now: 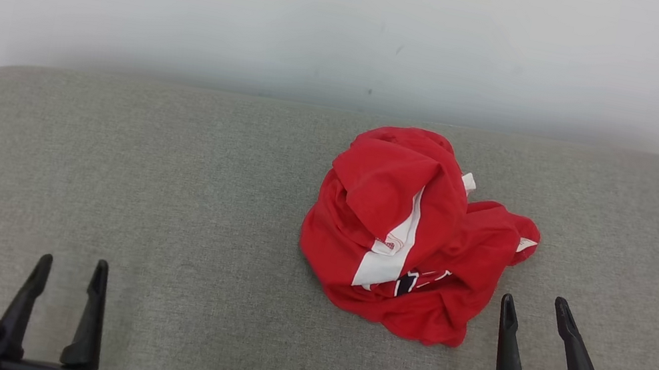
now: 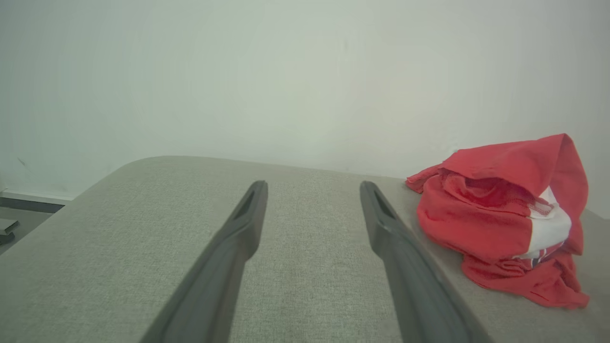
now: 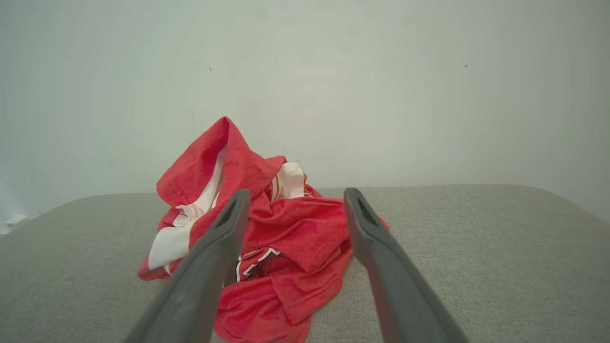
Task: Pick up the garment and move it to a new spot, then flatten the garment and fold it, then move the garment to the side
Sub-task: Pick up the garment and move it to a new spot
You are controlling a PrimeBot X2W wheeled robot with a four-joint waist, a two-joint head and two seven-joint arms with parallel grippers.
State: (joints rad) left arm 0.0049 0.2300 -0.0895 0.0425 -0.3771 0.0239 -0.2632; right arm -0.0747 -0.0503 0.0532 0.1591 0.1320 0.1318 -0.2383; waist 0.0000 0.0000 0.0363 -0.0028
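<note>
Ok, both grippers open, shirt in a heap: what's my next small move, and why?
Probably ease the left gripper forward and right toward the red shirt: it stands open, far off over the grey cushion. The right gripper is open too, but just short of the crumpled heap, fingers aimed at it.

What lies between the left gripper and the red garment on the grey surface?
Nothing: bare grey padded surface runs from the left gripper to the red garment, as the head view shows.
</note>
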